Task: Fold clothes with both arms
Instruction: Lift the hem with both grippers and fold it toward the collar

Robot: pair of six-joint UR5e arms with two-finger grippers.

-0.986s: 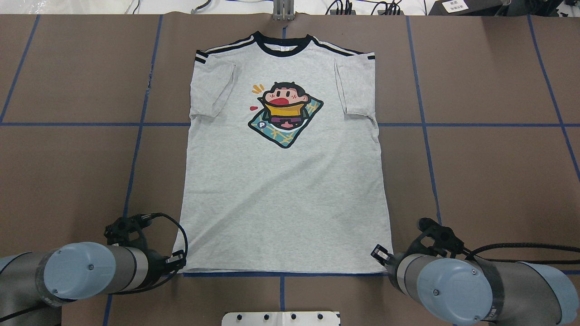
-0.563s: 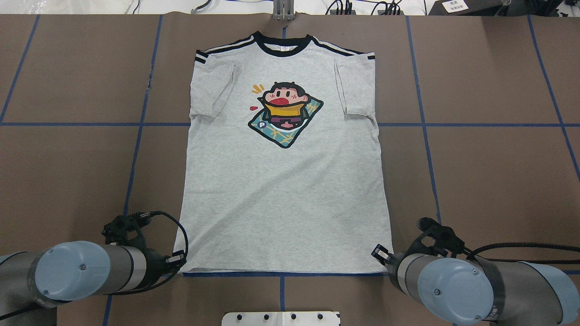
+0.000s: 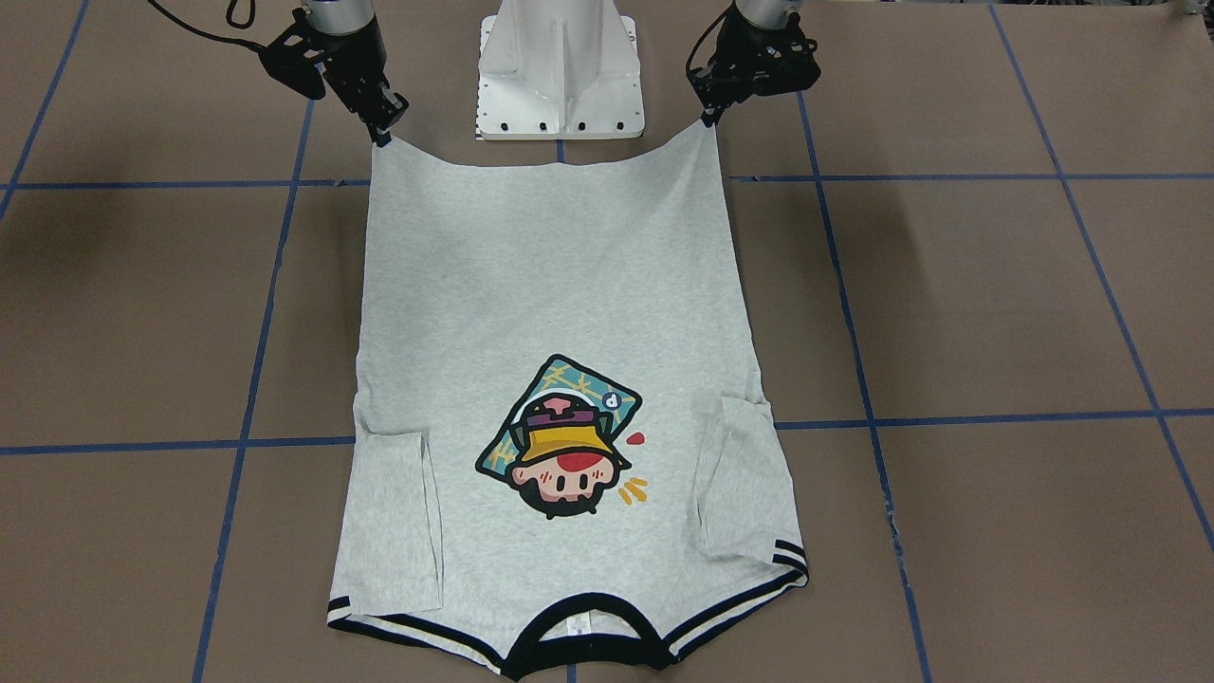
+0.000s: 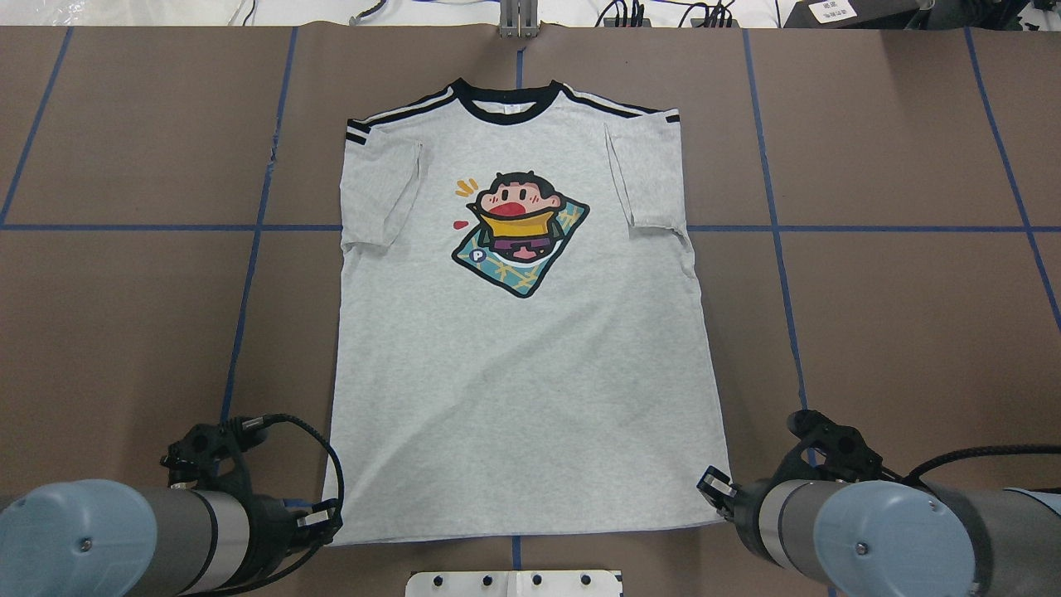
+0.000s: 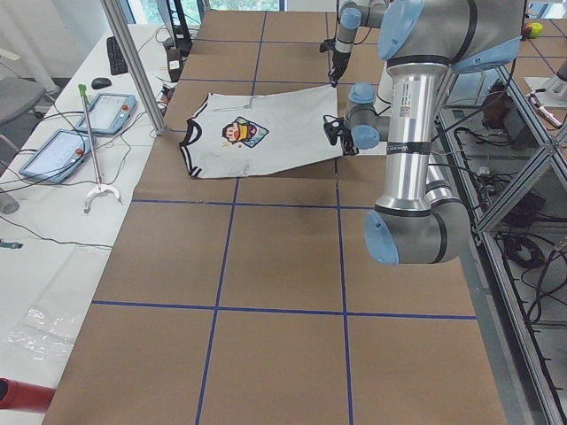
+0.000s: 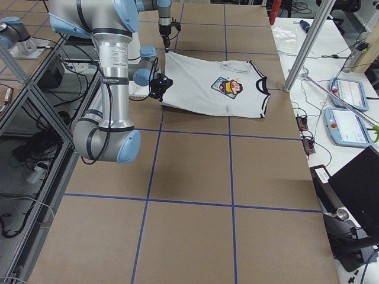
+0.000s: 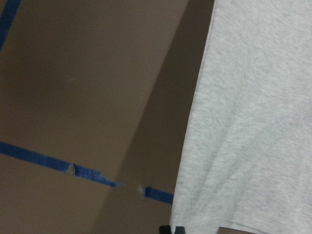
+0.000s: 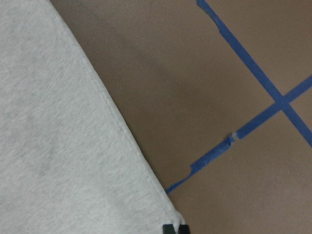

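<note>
The clothes are one light grey T-shirt (image 4: 522,373) with a black collar and a cartoon print, front up, sleeves folded inward. Its collar end rests on the table. The hem end hangs raised above the brown surface, casting a shadow in the side views. My left gripper (image 4: 327,522) is shut on the hem's left corner and my right gripper (image 4: 714,489) is shut on its right corner. From the front-facing view the left gripper (image 3: 709,116) and right gripper (image 3: 382,133) hold the hem (image 3: 550,156) sagging between them. Each wrist view shows grey cloth (image 7: 253,122) (image 8: 58,146) pinched at the fingertips.
The white pedestal base (image 3: 560,66) stands just behind the raised hem, between the two arms. Blue tape lines (image 4: 779,228) grid the brown table. A metal bracket (image 4: 520,21) sits at the far edge. A side table with tablets (image 5: 102,111) lies beyond the collar end.
Both arms have drawn back toward the robot's base and lifted the hem corners. The whole shirt slid toward the robot, its collar moving away from the far edge.
</note>
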